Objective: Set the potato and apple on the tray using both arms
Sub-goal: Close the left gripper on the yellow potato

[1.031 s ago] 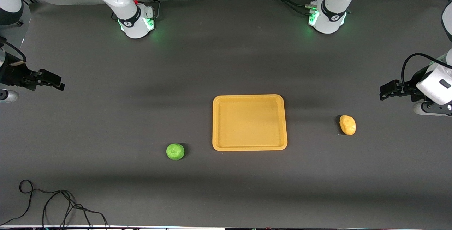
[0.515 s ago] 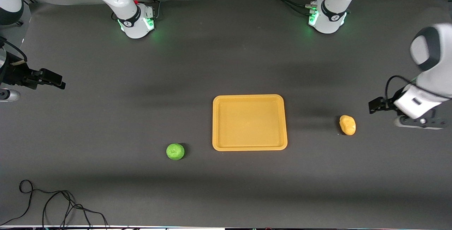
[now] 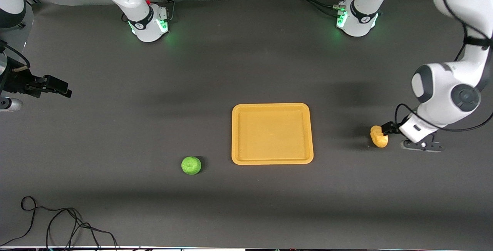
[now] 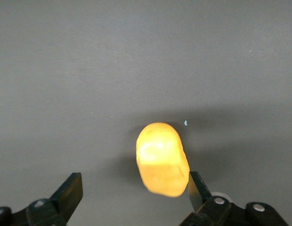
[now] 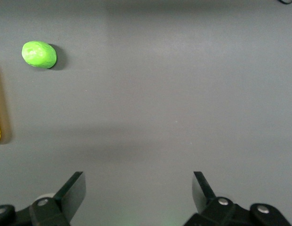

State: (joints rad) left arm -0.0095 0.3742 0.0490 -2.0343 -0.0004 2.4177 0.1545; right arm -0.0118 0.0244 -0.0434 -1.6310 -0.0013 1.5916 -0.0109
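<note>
left gripper (image 4: 132,190) fingers wide over potato (image 4: 162,159); right gripper (image 5: 139,190) waits, fingers wide

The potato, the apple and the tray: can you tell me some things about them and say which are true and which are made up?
1. The tray has nothing on it. True.
2. The apple lies on the tray. False: it lies on the table, toward the right arm's end.
3. The left gripper is open at the potato. True.
4. The right gripper holds the apple. False: it is open, well away from it.
</note>
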